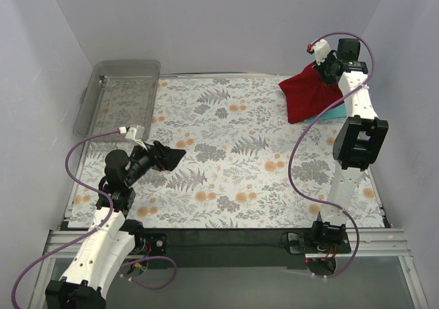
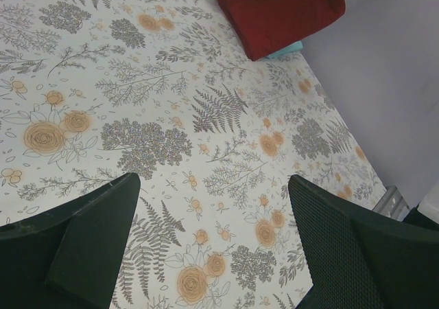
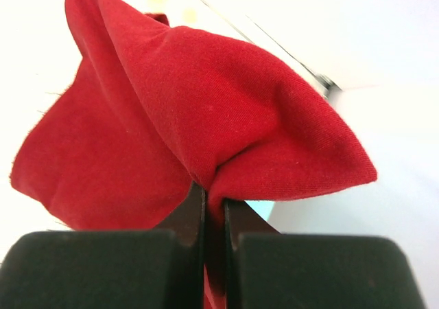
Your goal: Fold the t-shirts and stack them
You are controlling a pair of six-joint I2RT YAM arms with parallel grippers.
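Observation:
The dark red t-shirt (image 1: 310,96) hangs by one corner over the far right of the floral mat. My right gripper (image 1: 329,69) is shut on that corner; in the right wrist view a pinch of red cloth (image 3: 192,117) sits between the jaws of that gripper (image 3: 214,206). A sliver of the teal t-shirt (image 1: 335,114) shows under the red one's near edge, also in the left wrist view (image 2: 291,49). My left gripper (image 1: 167,158) hangs open over the mat's left side, far from both shirts, with nothing between its fingers (image 2: 89,247).
A clear plastic tray (image 1: 120,96) stands at the back left corner. The floral mat (image 1: 233,158) covers the table. White walls close in on the left, back and right. Purple cables loop off both arms.

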